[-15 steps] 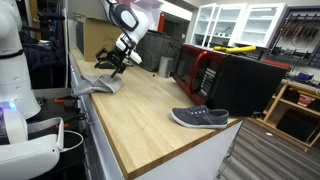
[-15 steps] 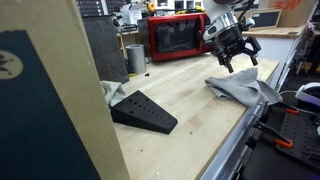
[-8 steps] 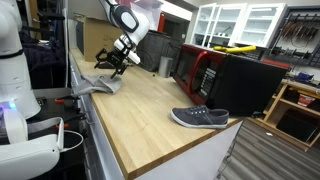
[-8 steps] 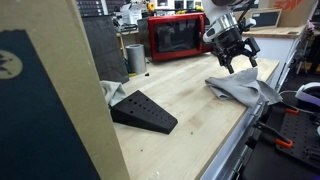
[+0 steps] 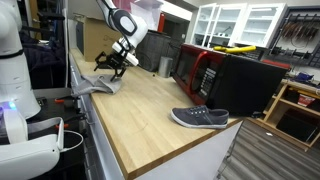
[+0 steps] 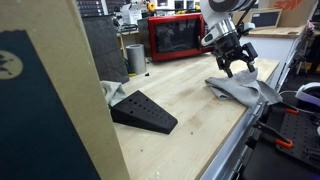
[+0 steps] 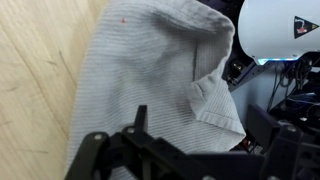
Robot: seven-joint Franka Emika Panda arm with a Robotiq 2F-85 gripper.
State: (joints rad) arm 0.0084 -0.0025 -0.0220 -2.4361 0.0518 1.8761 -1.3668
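Lowered since the earlier frame: your gripper, now closer over the cloth. Nothing else on the desk shifted.

Item 1. Grey cloth. It lay crumpled at the long edge of the desk, opposite the edge where the microwave stood, with one fold reaching that edge. The wrist view showed a ribbed weave and a corner folded back on itself.

Item 2. Gripper. It hung directly above the cloth, just clear of it as far as both exterior views showed. The jaws stood spread wide with nothing between them.

Item 3. Step in hand, as a judgement: you were on the final approach to a pick of the cloth, before any contact. The next move called for a short, straight descent onto the raised fold. You would need to close the fingers only once they bracketed fabric rather than bare wood, and to keep off the desk edge.

Item 4. Dark wedge-shaped block. It sat toward the middle of the desk, well apart from the cloth.

Item 5. Grey shoe. It lay near the corner at the far end from the cloth.

Item 6. Red microwave, against the back edge, with a metal cup beside it.
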